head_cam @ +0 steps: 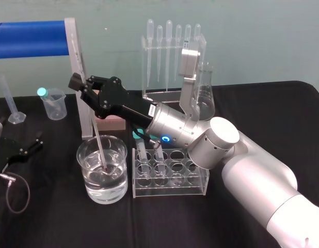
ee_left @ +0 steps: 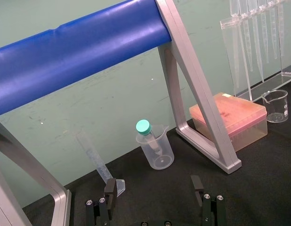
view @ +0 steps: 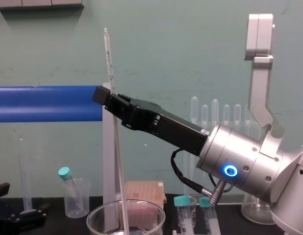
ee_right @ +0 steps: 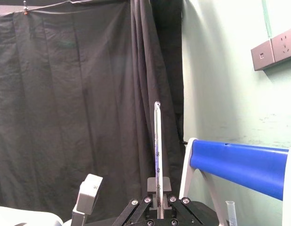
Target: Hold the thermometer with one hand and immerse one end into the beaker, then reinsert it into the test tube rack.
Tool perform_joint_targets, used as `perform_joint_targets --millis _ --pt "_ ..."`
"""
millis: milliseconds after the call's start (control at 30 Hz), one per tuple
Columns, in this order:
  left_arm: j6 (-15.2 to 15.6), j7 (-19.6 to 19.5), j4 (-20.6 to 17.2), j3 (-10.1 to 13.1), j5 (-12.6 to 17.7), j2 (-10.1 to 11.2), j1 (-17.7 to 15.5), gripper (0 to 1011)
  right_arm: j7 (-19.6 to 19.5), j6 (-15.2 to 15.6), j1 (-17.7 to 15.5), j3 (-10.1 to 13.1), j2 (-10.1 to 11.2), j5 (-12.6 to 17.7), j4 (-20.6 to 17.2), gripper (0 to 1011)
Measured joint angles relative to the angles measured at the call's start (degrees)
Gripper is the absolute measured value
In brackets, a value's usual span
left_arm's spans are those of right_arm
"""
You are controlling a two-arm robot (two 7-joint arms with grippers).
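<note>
My right pincer (head_cam: 84, 84) pinches the thermometer (view: 110, 63) partway up, over the beaker (head_cam: 121, 178). Risks: smooth thin glass could slide through the pads, or the tilted lower end could knock the beaker wall on lifting out. The test tube rack (head_cam: 170, 190) has small holes. Thermometer: long, whitish, slightly tilted, lower end in water. Left pincer (ee_left: 154, 195) is spread, parked at the left of the surface (head_cam: 56, 217).

No text can be read anywhere. A small white label (head_cam: 149, 109) sits on the black body of the right gripper (head_cam: 84, 82), its print too fine to read; the thermometer (ee_right: 157, 141) carries dark graduation ticks, with numbers too small to tell
</note>
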Motion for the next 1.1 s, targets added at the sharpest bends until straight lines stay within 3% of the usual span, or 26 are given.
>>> perform_joint_targets --millis 600,767,1033,1100 --pt "0.00 0.00 0.00 0.00 0.00 0.00 0.00 1008 0.03 0.00 0.00 0.00 0.00 0.00 0.00 56" --pt "0.00 0.00 0.00 0.00 0.00 0.00 0.00 1008 1.80 -0.23 0.16 0.24 -0.11 0.81 -0.23 56" --pt "0.00 0.00 0.00 0.00 0.00 0.00 0.00 1008 2.19 -0.95 -0.60 1.80 1.38 2.64 -5.42 56" --pt "0.00 0.00 0.00 0.00 0.00 0.00 0.00 1008 1.72 -1.42 -1.24 3.17 2.45 3.99 -8.91 56"
